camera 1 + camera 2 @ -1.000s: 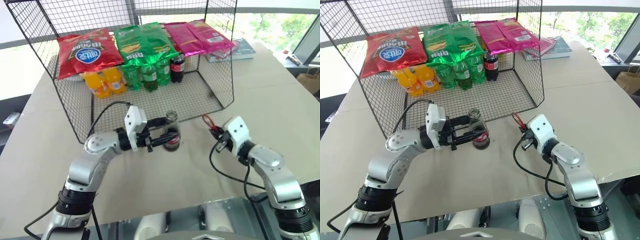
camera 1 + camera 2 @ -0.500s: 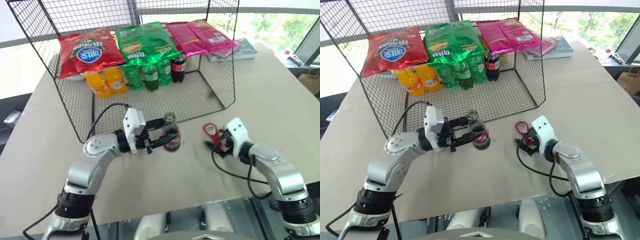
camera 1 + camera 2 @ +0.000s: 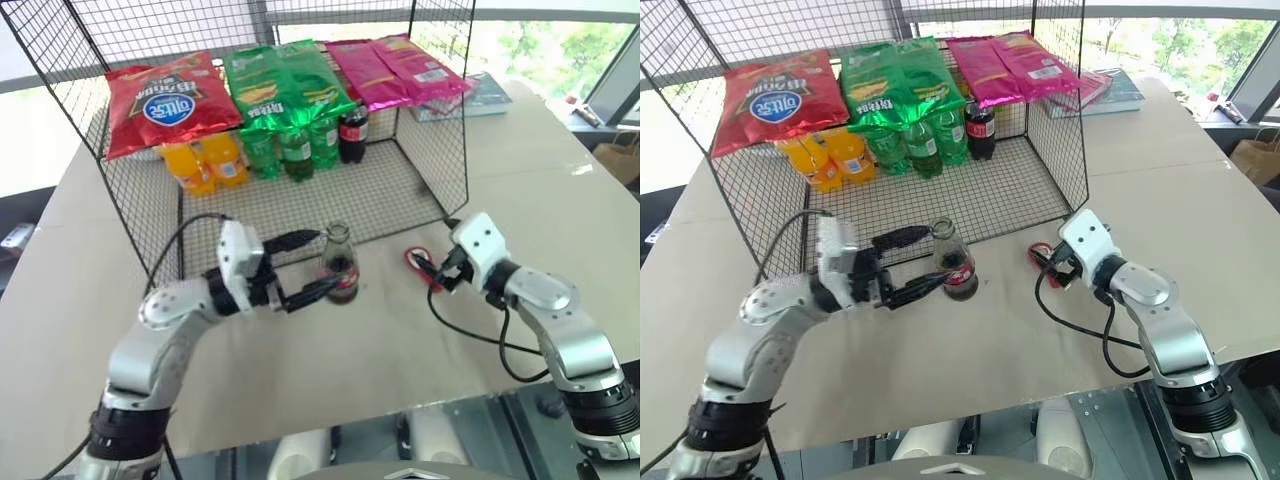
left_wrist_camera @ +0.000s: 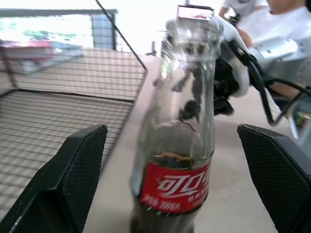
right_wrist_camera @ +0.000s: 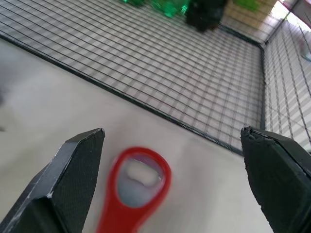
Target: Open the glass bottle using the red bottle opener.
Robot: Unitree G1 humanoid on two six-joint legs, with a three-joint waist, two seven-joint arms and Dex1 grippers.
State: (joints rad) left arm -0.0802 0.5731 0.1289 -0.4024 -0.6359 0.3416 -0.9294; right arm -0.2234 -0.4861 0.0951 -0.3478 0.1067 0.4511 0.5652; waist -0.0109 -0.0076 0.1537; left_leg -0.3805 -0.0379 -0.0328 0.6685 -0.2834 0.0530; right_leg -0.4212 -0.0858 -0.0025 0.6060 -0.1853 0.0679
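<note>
Two head views show us the same table [image 3: 560, 200]. Our left gripper [image 3: 318, 262] has its black fingers spread wide on either side of the glass bottle [image 3: 339, 264], which stands upright on the table just in front of the wire basket [image 3: 150, 230]; neither finger touches it, so the bottle is released. Our right gripper [image 3: 440, 272] hangs just above the red bottle opener [image 3: 420, 263], which lies flat on the table near the basket's front right corner, well to the right of the bottle. That gripper is spread too and holds nothing. Inside the basket we see orange soda bottles [image 3: 208, 163], green bottles [image 3: 295, 148] and a dark cola bottle [image 3: 353, 135] standing at the back, with a red crisp bag [image 3: 165, 102], green bags [image 3: 285, 82] and pink bags [image 3: 395, 68] lying over them. A book [image 3: 480, 97] lies on the table beyond the basket.

From the left wrist we see the bottle close up between our two fingers [image 4: 68, 179], with clear gaps on both sides. Its mouth is uncapped, the dark drink sits low, and the red label faces us. Behind it we see the right gripper's white housing and a person in a white top.

From the right wrist, our fingers [image 5: 68, 179] stand far apart, and the opener's looped head [image 5: 136, 187] lies on the table between them, untouched, beside the basket's front edge.
</note>
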